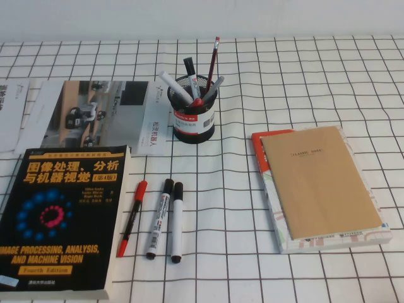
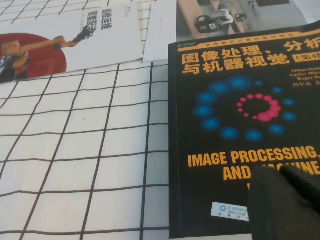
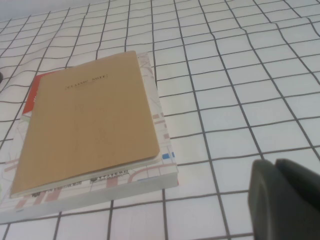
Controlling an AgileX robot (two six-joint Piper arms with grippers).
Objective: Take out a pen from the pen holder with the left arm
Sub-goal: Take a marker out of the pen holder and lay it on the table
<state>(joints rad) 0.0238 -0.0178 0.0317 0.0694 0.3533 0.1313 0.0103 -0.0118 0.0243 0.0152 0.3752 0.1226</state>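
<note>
A black mesh pen holder [image 1: 194,123] stands at the back middle of the table with several pens in it, among them a white marker [image 1: 175,87] and a red pencil [image 1: 213,63]. Neither arm shows in the high view. In the left wrist view my left gripper [image 2: 279,173] hangs shut and empty over the lower part of the black textbook [image 2: 235,125]. The pen holder is out of that view. My right gripper [image 3: 274,163] is shut and empty above the checked cloth, beside the tan notebook [image 3: 90,120].
A red pen [image 1: 132,218] and two markers [image 1: 159,218] [image 1: 177,222] lie between the black textbook [image 1: 57,221] and the tan notebook [image 1: 319,186], which rests on other books. Brochures [image 1: 95,113] lie left of the holder. White checked cloth [image 1: 221,265] covers the table.
</note>
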